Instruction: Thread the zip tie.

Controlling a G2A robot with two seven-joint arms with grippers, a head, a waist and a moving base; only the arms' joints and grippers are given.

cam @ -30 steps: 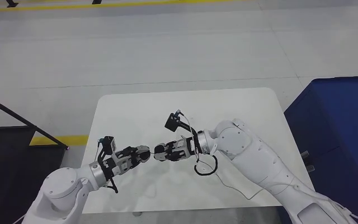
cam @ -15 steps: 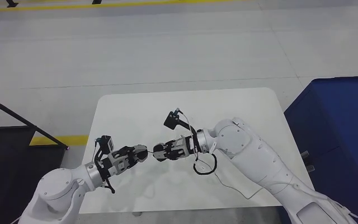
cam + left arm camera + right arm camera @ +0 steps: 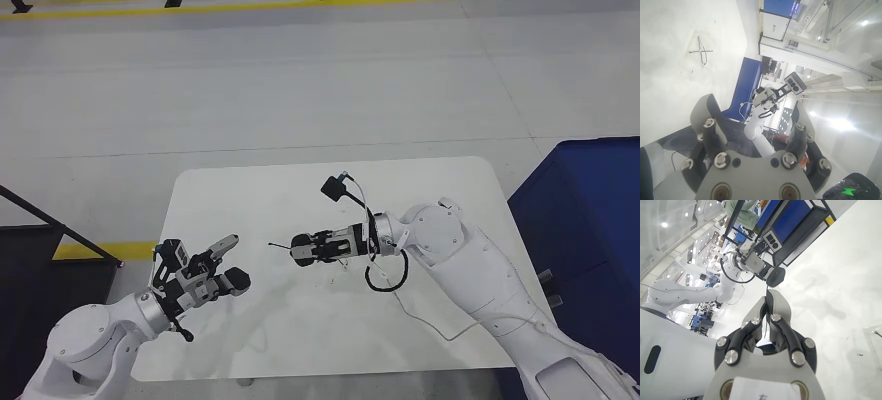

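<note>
A thin black zip tie juts from my right gripper, which is shut on it above the middle of the white table. In the right wrist view the zip tie runs between the closed fingers of the gripper, its free tip toward my left arm. My left gripper stands open with nothing in it, a short way left of the tie's tip. Its spread fingers frame the left wrist view.
A clear plastic sheet with two crossed spare zip ties lies on the table near the right arm. One end of a spare tie shows in the right wrist view. A blue bin stands off the table's right edge.
My left gripper has opened and pulled back to the left, away from the tie. My right gripper has drawn back to the right and farther from the front edge, still holding the tie.
</note>
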